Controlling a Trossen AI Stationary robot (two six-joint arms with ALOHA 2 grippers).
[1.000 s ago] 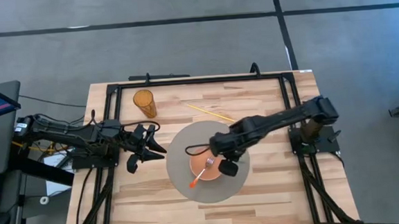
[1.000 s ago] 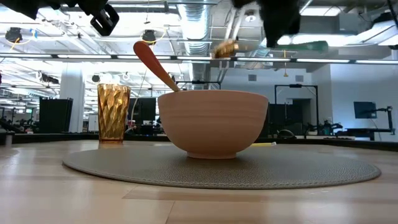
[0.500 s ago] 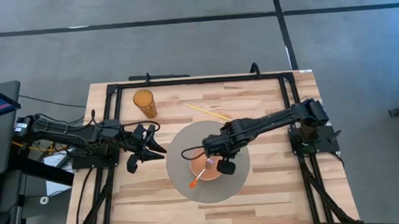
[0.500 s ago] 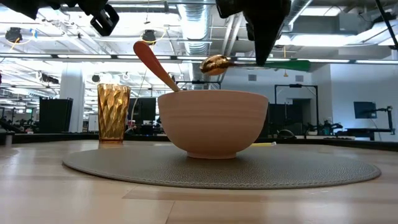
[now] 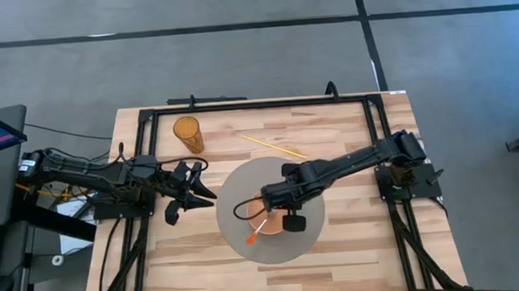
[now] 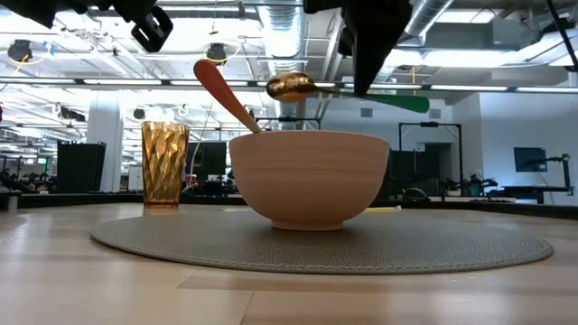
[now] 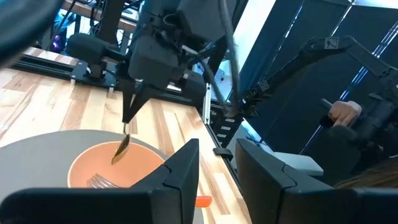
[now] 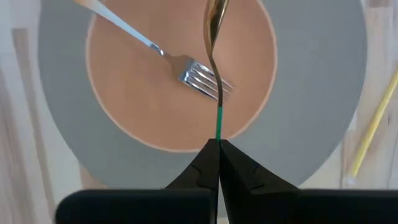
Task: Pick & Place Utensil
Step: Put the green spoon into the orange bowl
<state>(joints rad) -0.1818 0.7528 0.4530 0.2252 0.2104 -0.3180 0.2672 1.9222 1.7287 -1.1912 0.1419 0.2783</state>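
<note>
An orange bowl (image 5: 268, 219) stands on a round grey mat (image 5: 235, 188) at the table's middle. A fork (image 8: 199, 78) with an orange handle (image 6: 221, 90) lies in the bowl, its handle leaning over the rim. My right gripper (image 8: 217, 148) hovers over the bowl, shut on a spoon (image 6: 291, 88) with a gold bowl and green handle. My left gripper (image 5: 197, 187) waits open at the mat's left, above the table. My right gripper pinches the spoon's green handle (image 8: 218, 132) between its two fingers, short of the free end (image 6: 408, 103), which sticks out behind them. The fingers come from above and lie across the handle. The spoon is lifted clear and roughly level, its gold end (image 8: 214, 12) over the orange bowl.
A ribbed gold cup (image 5: 187, 132) stands at the far left. A thin yellow stick (image 5: 273, 146) lies on the wood beyond the mat. Black frame rails (image 5: 257, 104) run along the table's edges. A person's hand (image 7: 342, 112) shows beyond the table.
My right gripper has carried the spoon toward the table's left edge and a little down, so its gold end has come further over the orange bowl. The spoon has stayed roughly level. The fork and bowl have kept still.
</note>
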